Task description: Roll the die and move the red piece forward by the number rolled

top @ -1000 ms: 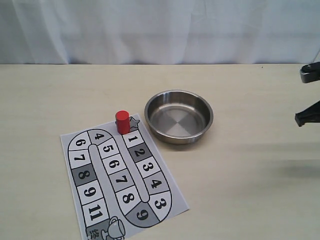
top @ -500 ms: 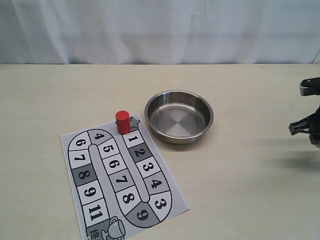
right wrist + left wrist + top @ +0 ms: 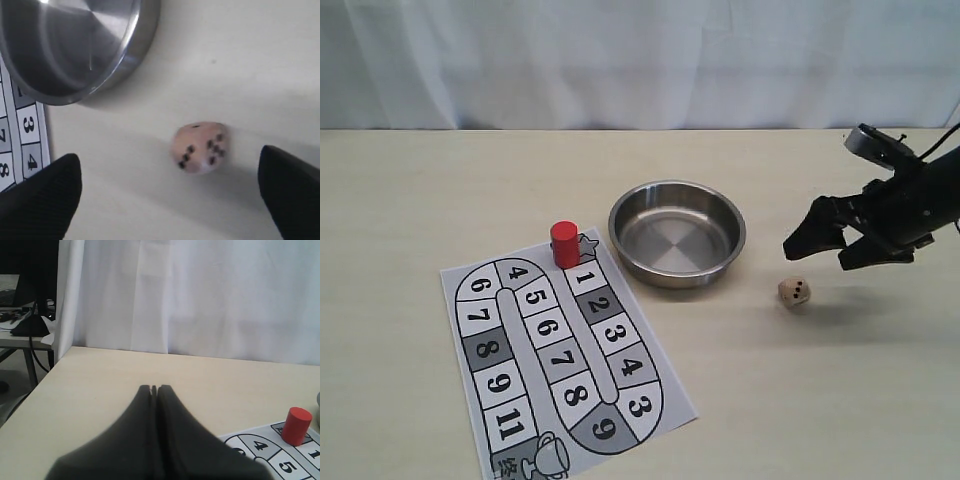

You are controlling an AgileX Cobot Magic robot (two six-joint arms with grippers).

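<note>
Beige dark-pipped wooden die [image 3: 794, 292] is newly on the pale tabletop [image 3: 820, 400] beneath our wide-spread, empty right end effector [image 3: 817, 256]; the roll is not yet done.

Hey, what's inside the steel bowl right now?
Nothing shows: the steel bowl has a bare floor. The die is outside, beside it. Its near inner wall is hidden by the rim.
</note>
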